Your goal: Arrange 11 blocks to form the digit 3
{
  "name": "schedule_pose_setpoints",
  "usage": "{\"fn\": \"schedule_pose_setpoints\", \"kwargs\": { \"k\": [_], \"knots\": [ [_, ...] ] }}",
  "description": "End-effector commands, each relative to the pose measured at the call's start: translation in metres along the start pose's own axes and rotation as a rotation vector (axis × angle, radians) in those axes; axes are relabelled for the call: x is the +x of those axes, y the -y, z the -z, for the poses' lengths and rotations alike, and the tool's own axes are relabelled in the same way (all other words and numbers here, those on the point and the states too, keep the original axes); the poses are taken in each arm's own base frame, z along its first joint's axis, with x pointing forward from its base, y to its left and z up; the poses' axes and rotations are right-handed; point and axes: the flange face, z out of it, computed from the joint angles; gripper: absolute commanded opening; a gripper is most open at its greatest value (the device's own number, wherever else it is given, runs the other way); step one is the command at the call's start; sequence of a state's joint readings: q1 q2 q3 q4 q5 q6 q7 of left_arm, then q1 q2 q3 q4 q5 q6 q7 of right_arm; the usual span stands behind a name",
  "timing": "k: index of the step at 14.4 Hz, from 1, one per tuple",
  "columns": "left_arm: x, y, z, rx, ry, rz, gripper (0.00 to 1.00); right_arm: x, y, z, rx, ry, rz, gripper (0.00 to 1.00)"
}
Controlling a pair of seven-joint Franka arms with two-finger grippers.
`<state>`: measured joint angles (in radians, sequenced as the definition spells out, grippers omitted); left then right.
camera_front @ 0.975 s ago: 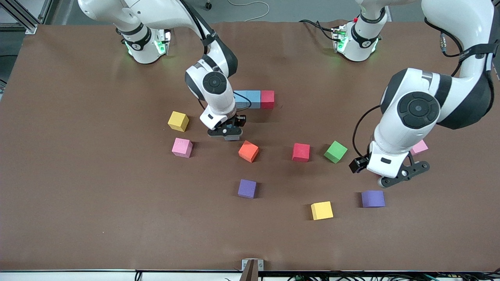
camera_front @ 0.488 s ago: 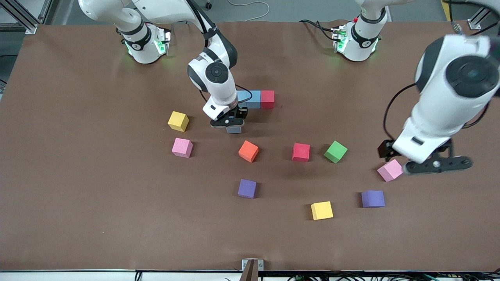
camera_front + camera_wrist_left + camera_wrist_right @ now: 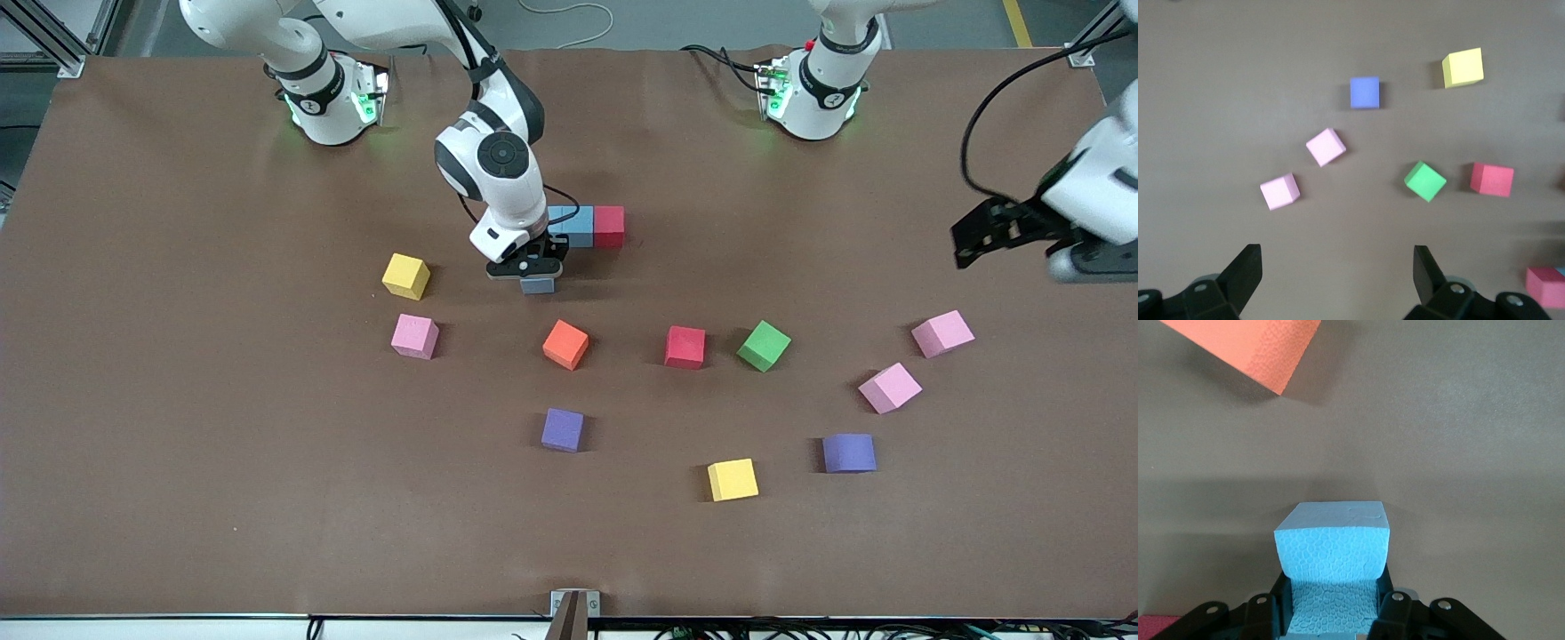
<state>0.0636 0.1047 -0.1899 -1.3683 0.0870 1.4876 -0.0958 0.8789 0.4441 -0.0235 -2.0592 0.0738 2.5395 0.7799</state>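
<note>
My right gripper [image 3: 532, 269] is shut on a light blue block [image 3: 538, 284] [image 3: 1333, 550], low over the table. It is next to a short row of two light blue blocks [image 3: 576, 226] and a red block [image 3: 609, 226]. An orange block [image 3: 566, 344] [image 3: 1251, 347] lies nearer the camera. My left gripper [image 3: 987, 236] [image 3: 1337, 267] hangs open and empty, high over the left arm's end of the table. Below it lie two pink blocks [image 3: 942, 333] [image 3: 889, 388], a green block [image 3: 763, 346] [image 3: 1425, 181] and a red block [image 3: 685, 347] [image 3: 1492, 179].
Loose on the table are a yellow block [image 3: 406, 276] and a pink block [image 3: 415, 336] toward the right arm's end. Two purple blocks [image 3: 563, 429] [image 3: 849, 452] and a yellow block [image 3: 733, 479] lie nearer the camera.
My left gripper rose from the pink blocks and swung out toward its end of the table. My right gripper carried the light blue block closer to the row.
</note>
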Motion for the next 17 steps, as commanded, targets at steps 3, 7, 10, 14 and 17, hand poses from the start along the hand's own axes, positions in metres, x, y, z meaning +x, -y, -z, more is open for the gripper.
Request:
{"fn": "schedule_pose_setpoints", "kwargs": {
  "k": [3, 7, 10, 14, 17],
  "knots": [
    [-0.023, 0.021, -0.002, -0.066, 0.048, 0.012, 1.0, -0.017, 0.0, 0.01, 0.001, -0.01, -0.033, 0.04],
    [-0.036, 0.033, 0.002, -0.063, 0.03, 0.03, 1.0, -0.022, 0.004, 0.011, 0.0, -0.009, -0.05, 0.05],
    [-0.041, 0.034, 0.006, -0.061, 0.038, 0.032, 1.0, -0.024, 0.004, 0.011, -0.002, -0.006, -0.055, 0.05],
    [-0.044, 0.034, 0.009, -0.053, 0.037, 0.03, 1.0, -0.027, 0.003, 0.012, -0.004, -0.004, -0.063, 0.05],
    [-0.045, 0.031, 0.007, -0.051, 0.054, 0.025, 1.0, -0.032, 0.004, 0.01, -0.007, -0.002, -0.055, 0.06]
  ]
}}
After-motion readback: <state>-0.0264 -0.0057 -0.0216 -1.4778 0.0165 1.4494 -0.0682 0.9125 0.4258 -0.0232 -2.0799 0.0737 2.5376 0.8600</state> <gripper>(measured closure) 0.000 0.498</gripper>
